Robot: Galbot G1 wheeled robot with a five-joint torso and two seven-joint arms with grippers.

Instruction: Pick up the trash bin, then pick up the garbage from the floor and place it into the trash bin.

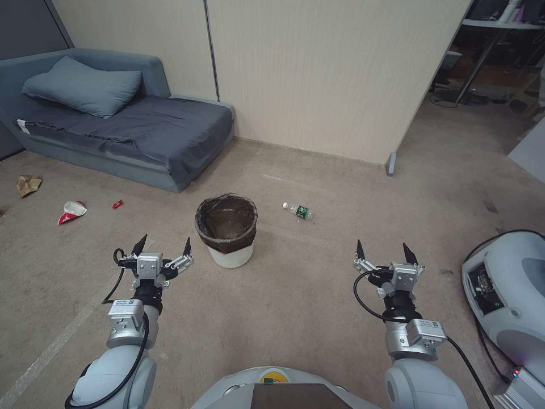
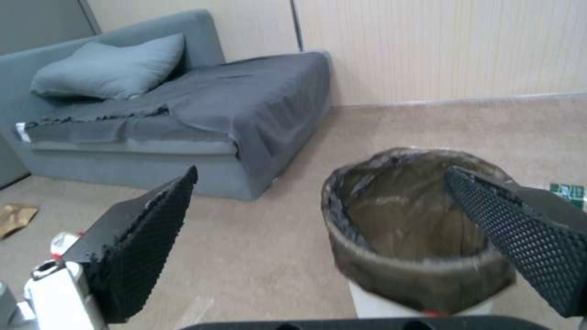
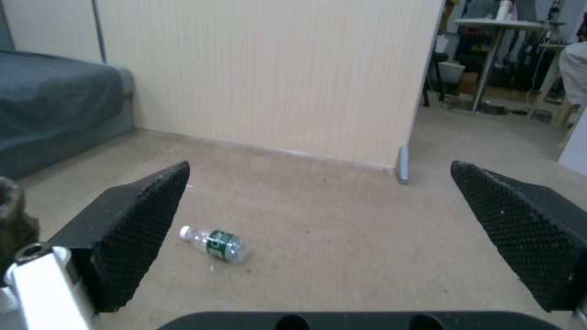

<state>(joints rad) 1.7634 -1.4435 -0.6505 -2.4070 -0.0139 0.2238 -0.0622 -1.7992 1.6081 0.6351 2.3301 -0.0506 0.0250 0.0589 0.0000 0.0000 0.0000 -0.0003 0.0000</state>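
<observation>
The first step is in hand: the trash bin [image 1: 226,230] has not been lifted yet. It stands upright on the carpet [image 1: 295,295] in front of the robot, its dark liner bag folded over the rim and, as far as the head view shows, nothing inside.

The left gripper [image 1: 163,247] hovers just beside the bin on the robot's left, fingers spread wide and holding nothing — in the left wrist view the bin's rim [image 2: 367,256] sits just ahead of the open fingers, closer to 1 of them. The right gripper [image 1: 385,250] hangs well apart from the bin on the other side, also wide open and empty.

The garbage lies scattered: a clear bottle [image 1: 298,211] with a green label just to the right of the bin, a crushed red-and-white cup [image 1: 71,211], a small red scrap [image 1: 117,204] and a brown paper bag [image 1: 28,184] off to the left near the sofa [image 1: 142,136].

The next move probably calls for the left gripper to close on the rim — 1 finger inside the liner, 1 outside — without tipping the light bucket. The thin liner may slip under the pads.
</observation>
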